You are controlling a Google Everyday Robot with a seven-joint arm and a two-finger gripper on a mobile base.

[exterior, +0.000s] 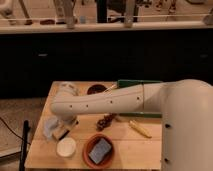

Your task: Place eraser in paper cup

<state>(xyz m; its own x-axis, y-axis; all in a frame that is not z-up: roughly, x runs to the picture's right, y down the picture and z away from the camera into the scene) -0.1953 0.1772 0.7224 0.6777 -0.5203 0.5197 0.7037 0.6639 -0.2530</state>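
The white paper cup [66,146] stands upright near the table's front left, its opening facing up. My gripper [54,128] is at the end of the white arm [105,102], low over the left edge of the table, just behind and left of the cup. A small tan block, seemingly the eraser [62,133], sits at the gripper's tip. I cannot tell whether it is held or lying on the table. The arm hides the part of the table behind the gripper.
A brown bowl [91,150] holding a blue-grey sponge [101,149] stands right of the cup. A dark clustered object [105,121] and a yellow stick [140,129] lie mid-table. A dark bowl [95,90] and a green tray [134,84] are at the back. The wooden table [135,150] ends close to the gripper's left.
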